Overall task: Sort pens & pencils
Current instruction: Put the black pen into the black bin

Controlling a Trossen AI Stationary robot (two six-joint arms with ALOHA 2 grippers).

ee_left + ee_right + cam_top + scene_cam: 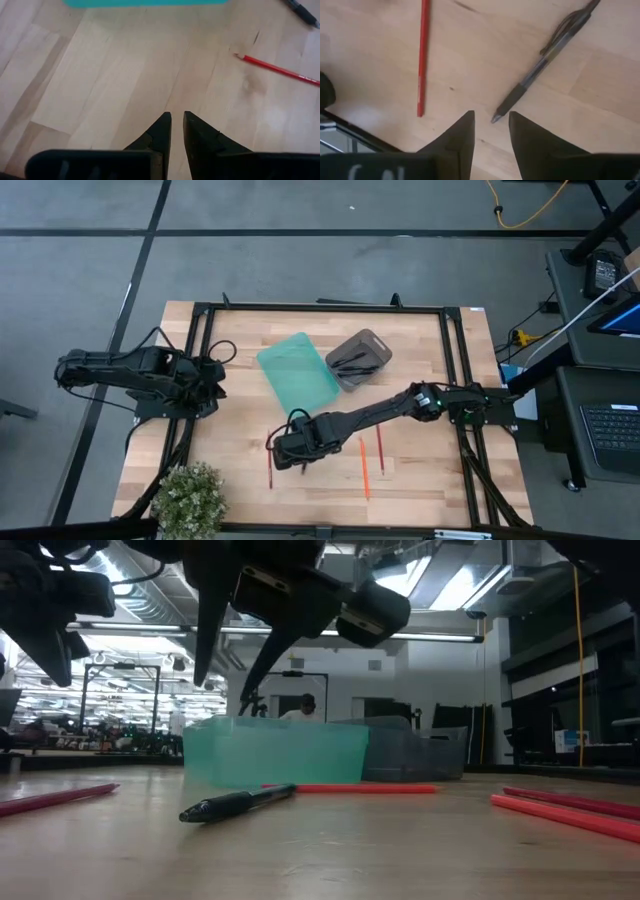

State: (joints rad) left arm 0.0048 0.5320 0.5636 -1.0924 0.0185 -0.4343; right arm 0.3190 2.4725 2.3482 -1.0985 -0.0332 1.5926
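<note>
Wooden desk (240, 320), bounded by a black frame, seen from above with two arms. The teal bin (298, 367) lies mid-desk and shows no contents from above; the grey bin (358, 358) just beside it already holds several black pens (352, 360). By this showing the pens are largely sorted and the pencils appear not yet begun.

Left on the desk: two pencils (371, 460) lying near each other toward the front right, a third pencil (270, 472) near the front left beside the potted plant (190, 498), and one loose pen (238, 802) with a fourth pencil lying crosswise behind it, plain in the low view.

The right gripper (290, 448) hangs over the front middle of the desk, its fingers released and parted, empty, with the pen's tip just ahead of the gap between them in its wrist view. The left gripper (210, 380) waits at the left frame rail, fingers nearly together and holding nothing.

Open room: bare wood surrounds the pen, so a descent looks unobstructed; the front edge and plant lie close to the third pencil, and the bins stand well apart behind.
</note>
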